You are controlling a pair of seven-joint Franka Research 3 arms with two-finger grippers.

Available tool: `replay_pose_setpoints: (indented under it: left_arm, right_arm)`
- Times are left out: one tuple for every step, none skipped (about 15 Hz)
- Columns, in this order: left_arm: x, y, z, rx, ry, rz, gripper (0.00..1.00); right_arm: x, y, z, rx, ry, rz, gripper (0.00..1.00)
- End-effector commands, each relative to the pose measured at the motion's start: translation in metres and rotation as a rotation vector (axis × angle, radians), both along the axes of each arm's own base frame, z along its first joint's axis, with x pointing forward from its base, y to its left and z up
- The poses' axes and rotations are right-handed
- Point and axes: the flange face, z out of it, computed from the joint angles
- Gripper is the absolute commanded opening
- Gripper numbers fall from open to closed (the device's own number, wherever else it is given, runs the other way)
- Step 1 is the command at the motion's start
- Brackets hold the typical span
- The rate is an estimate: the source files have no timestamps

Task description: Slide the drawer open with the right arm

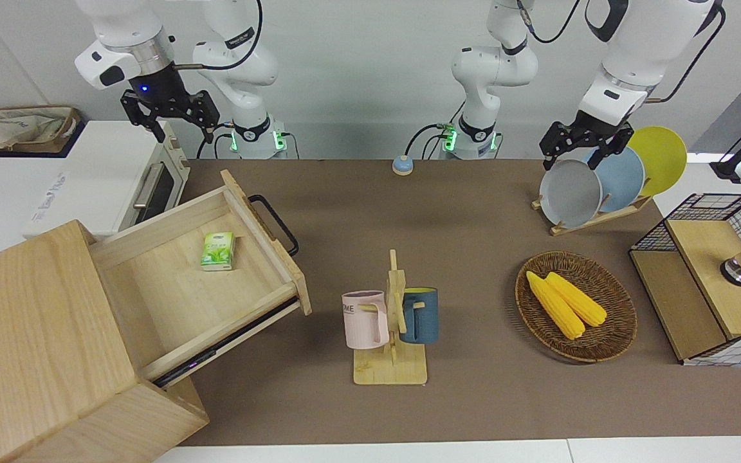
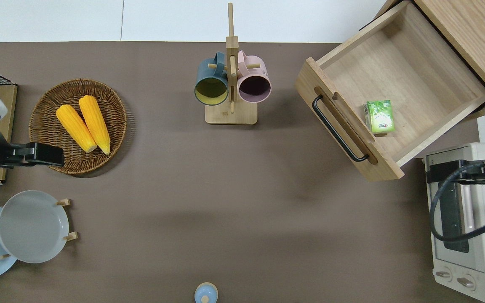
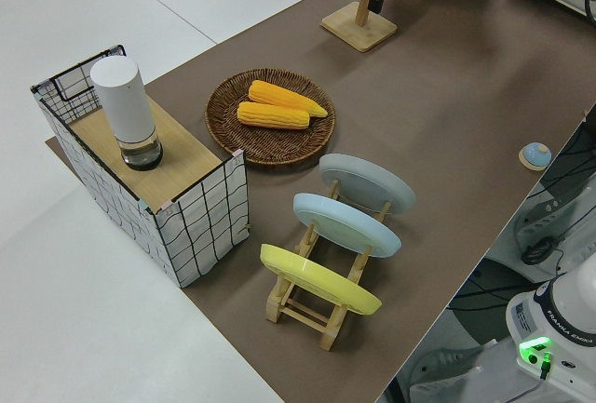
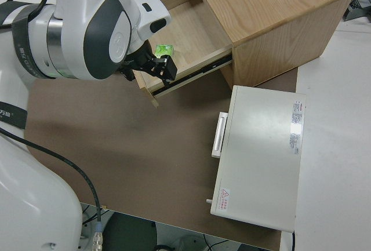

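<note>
The drawer (image 1: 206, 283) stands pulled well out of the big pale wood box (image 1: 29, 341) at the right arm's end of the worktop (image 1: 448, 270). Its black bar handle (image 1: 274, 224) faces the middle of the worktop, and a small green packet (image 1: 218, 251) lies on the drawer floor.

The right arm's gripper (image 1: 170, 122) is raised clear of the drawer, touching neither handle nor front panel; its fingers are spread apart and hold nothing. In the overhead view it hangs over the white toaster oven (image 2: 465, 223), which sits beside the drawer, nearer to the robots.

The left arm is parked; its gripper (image 1: 579, 151) is open and empty.

Elsewhere on the worktop: a mug rack (image 1: 393, 321) with a pink mug (image 1: 365, 319) and a dark blue mug (image 1: 419, 314), a wicker basket (image 1: 608, 337) holding two corn cobs (image 1: 567, 303), and a plate rack (image 1: 592, 215).
</note>
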Motion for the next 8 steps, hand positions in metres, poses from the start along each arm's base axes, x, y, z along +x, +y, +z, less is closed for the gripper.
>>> replay_pose_setpoints:
  left_arm:
    - [-0.004,0.002,0.004,0.012,0.003,-0.002,1.0]
    - [-0.004,0.001,0.004,0.012,0.003,-0.003,1.0]
    - [-0.004,0.002,0.004,0.012,0.003,-0.002,1.0]
    - [-0.004,0.002,0.004,0.012,0.003,-0.002,1.0]
    - [-0.004,0.002,0.004,0.012,0.003,-0.002,1.0]
    - [-0.004,0.001,0.004,0.012,0.003,-0.003,1.0]
    - [-0.004,0.002,0.004,0.012,0.003,-0.002,1.0]
    - [-0.004,0.002,0.004,0.012,0.003,-0.002,1.0]
  right_arm:
    - [0.012,-0.005,-0.013,0.008,0.018,0.009,0.992]
    - [0.016,-0.008,-0.011,0.01,0.026,0.007,0.992]
    - [0.019,-0.011,-0.007,0.013,0.032,0.006,0.992]
    - [0.02,-0.011,-0.008,0.012,0.033,0.007,0.992]
    - [0.021,-0.01,-0.007,0.011,0.032,0.009,0.992]
    - [0.021,-0.009,-0.007,0.011,0.03,0.012,0.992]
    - [0.021,-0.009,-0.007,0.011,0.03,0.01,0.992]
    - [0.022,-0.008,-0.005,0.011,0.021,0.012,0.992]
